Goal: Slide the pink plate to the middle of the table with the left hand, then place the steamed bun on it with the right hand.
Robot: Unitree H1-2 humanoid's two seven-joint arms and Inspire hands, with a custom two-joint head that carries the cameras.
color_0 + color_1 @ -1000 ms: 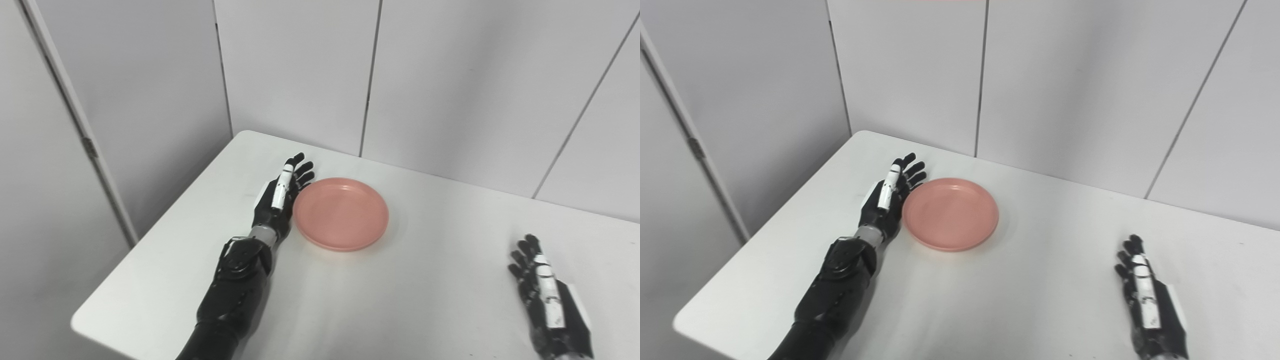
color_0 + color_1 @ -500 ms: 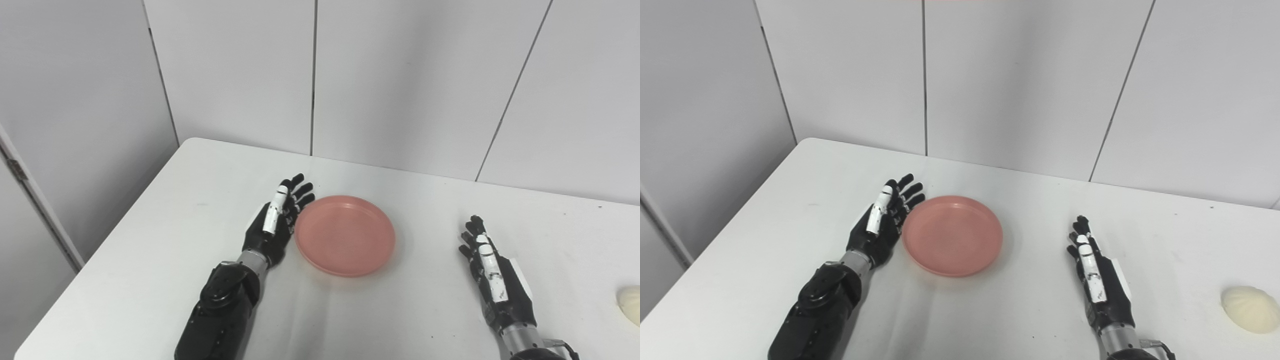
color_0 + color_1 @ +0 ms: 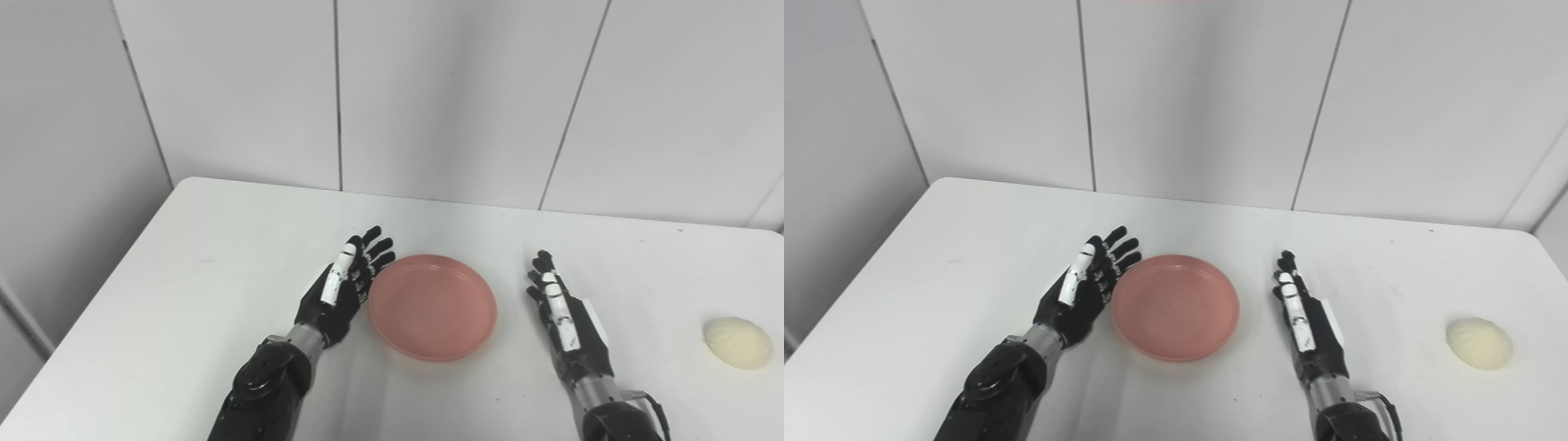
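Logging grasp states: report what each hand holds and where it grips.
Nothing is held. The left hand is open, beside the pink plate's left rim; the right hand is open, apart from plate and steamed bun.

Bright, even overhead light, flat and slightly washed out. Soft faint shadows under pink plate (image 3: 432,306) and both hands on white desk (image 3: 202,294). Mild sheen mid-desk. Focus sharp throughout.
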